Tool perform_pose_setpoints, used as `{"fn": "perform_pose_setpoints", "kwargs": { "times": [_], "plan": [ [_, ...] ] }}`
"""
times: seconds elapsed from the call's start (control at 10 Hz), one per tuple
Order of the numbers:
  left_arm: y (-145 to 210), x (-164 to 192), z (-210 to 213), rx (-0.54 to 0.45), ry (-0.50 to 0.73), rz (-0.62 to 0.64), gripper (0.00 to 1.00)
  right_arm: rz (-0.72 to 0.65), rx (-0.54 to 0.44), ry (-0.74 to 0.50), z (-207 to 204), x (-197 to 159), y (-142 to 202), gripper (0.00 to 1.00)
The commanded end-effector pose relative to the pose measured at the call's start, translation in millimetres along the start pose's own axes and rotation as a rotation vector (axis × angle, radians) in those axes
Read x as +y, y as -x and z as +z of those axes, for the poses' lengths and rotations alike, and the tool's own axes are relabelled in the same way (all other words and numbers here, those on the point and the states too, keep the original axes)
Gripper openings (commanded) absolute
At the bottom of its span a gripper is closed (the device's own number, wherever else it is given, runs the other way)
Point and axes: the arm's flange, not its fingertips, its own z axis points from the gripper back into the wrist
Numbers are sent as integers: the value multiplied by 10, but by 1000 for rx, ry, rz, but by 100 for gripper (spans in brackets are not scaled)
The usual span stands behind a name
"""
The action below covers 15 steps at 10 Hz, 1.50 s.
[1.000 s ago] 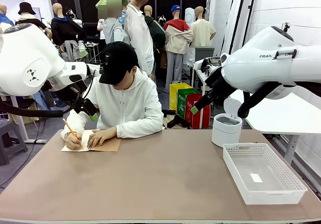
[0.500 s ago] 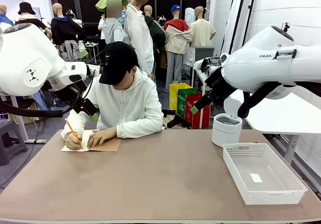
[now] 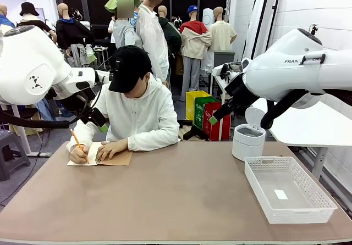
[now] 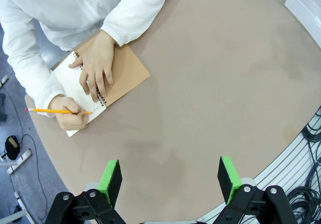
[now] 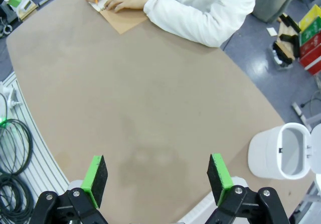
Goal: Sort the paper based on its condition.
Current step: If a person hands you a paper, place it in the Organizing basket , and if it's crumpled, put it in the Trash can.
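Note:
Loose paper is out of view. At the table's far left a person writes with a yellow pencil (image 4: 55, 111) on the white page (image 4: 67, 81) of a spiral notebook (image 3: 118, 159) with a brown cover. The person's other hand (image 4: 95, 68) rests flat on it. My left gripper (image 4: 170, 181) hangs open high above the table's left half, with nothing between its green pads. My right gripper (image 5: 158, 179) is open too, held high over the table's right side. In the front view both grippers stay raised, left gripper (image 3: 99, 121) beside the person's shoulder, right gripper (image 3: 217, 116) just left of the bin.
A white mesh basket (image 3: 289, 189) stands at the table's right, with a small white label on its floor. Behind it sits a round white bin (image 3: 248, 140) with its lid up, also bin (image 5: 266, 156). Bare tan tabletop (image 3: 176, 195) spans the middle.
The person's pencil shifts slightly as they write. Both arms stay still.

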Motion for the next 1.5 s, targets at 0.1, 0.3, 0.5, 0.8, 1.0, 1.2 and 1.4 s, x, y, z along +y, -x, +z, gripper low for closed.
{"fn": "perform_pose_setpoints", "kwargs": {
  "times": [0.1,0.3,0.5,0.8,1.0,1.2,1.4],
  "plan": [
    [1,3,19,-5,0,1,100,-2,3,-6,4,-1,-1,100],
    [1,3,19,-5,0,1,100,-2,3,-6,4,-1,-1,100],
    [1,3,19,-5,0,1,100,-2,3,-6,4,-1,-1,100],
    [1,3,19,-5,0,1,100,-2,3,-6,4,-1,-1,100],
    [1,3,19,-5,0,1,100,-2,3,-6,4,-1,-1,100],
    [1,3,19,-5,0,1,100,-2,3,-6,4,-1,-1,100],
    [1,3,19,-5,0,1,100,-2,3,-6,4,-1,-1,100]
  ]
}}
